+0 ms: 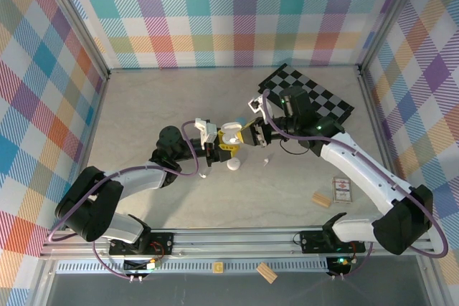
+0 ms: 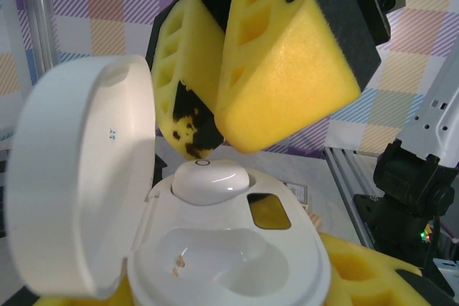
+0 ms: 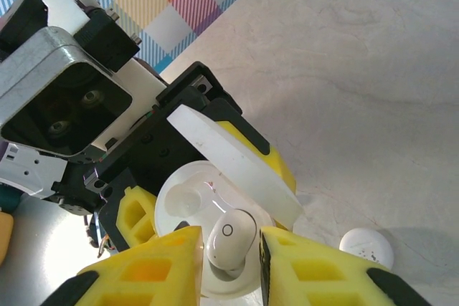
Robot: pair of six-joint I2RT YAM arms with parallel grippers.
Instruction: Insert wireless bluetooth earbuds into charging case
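My left gripper (image 1: 224, 148) is shut on the white charging case (image 1: 231, 134), held above the table with its lid (image 2: 79, 177) swung open. One white earbud (image 2: 210, 180) sits in the case's far slot, and the nearer slot (image 2: 222, 263) is empty. My right gripper (image 3: 229, 266) hangs just over that earbud (image 3: 231, 238), its yellow foam fingers (image 2: 287, 69) on either side with a slim gap, open. The left gripper's yellow fingers (image 2: 366, 266) press the case's sides. Another white rounded piece (image 1: 234, 165) lies on the table below the case.
Two tiny white bits (image 1: 266, 160) (image 1: 203, 175) lie near the case. A black checkered mat (image 1: 315, 102) sits at the back right. A tan wooden block (image 1: 323, 199) and a small card (image 1: 342, 190) lie at the front right, and another block (image 1: 267, 272) rests by the rail.
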